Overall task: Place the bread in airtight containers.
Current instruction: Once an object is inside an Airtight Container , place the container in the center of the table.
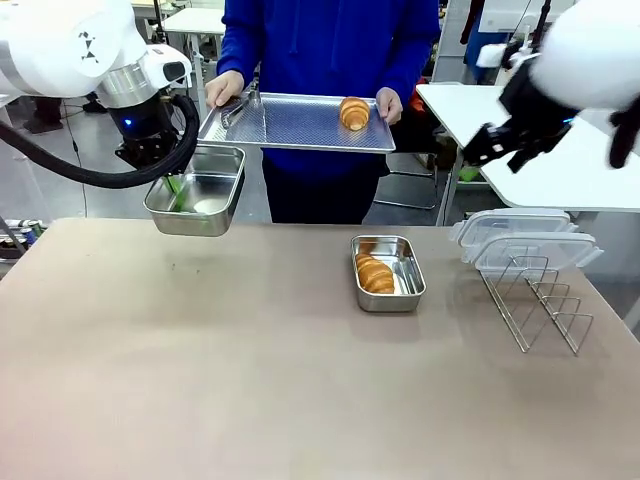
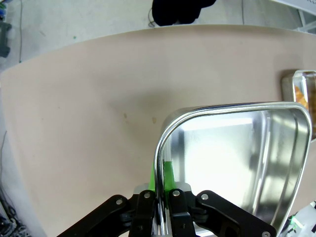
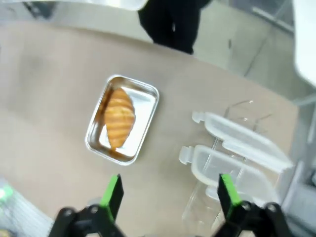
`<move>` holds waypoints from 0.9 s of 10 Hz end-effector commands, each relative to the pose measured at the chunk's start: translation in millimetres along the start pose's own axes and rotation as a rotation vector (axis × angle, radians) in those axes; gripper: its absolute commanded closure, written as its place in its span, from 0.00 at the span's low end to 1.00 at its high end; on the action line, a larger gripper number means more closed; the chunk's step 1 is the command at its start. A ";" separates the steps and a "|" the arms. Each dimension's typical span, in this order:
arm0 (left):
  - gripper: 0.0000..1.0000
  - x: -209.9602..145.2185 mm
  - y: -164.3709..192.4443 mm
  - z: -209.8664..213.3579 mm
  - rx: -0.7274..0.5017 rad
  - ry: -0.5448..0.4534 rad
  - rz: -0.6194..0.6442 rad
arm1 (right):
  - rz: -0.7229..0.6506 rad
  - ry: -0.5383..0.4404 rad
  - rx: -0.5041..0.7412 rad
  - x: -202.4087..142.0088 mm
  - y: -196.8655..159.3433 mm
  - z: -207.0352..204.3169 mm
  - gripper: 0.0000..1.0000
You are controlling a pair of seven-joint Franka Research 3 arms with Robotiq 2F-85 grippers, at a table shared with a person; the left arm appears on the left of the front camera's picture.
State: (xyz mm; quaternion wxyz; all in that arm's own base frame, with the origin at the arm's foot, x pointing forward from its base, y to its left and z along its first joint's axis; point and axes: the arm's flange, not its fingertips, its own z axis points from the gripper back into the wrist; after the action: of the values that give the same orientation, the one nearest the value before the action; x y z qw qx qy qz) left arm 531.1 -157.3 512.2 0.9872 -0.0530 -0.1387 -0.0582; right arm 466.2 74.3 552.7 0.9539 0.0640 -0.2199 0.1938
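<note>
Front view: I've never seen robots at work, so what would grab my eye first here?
The left gripper holds an empty steel tin by its rim, up in the air over the far left of the table. Behind it a person holds out a perforated tray bearing one croissant. At mid-table a second tin already has the other croissant lying inside.

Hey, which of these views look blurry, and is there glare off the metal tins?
Right wrist view: soft all over, the croissant, its tin and the clear lids smeared. Left wrist view: sharp, but glare whites out the held tin's floor. Front view: mostly sharp, the right gripper blurred.
</note>
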 end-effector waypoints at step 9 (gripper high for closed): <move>1.00 0.5 2.2 4.8 0.001 -0.010 -0.004 | 0.263 -0.067 0.246 -55.8 -81.2 34.0 0.00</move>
State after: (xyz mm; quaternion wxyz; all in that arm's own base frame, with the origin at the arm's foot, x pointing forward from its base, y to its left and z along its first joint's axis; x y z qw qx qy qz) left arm 531.1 -157.2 512.0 0.9872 -0.0530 -0.1386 -0.0582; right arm 437.2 -25.9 555.7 0.8997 0.1505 -0.2218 0.3446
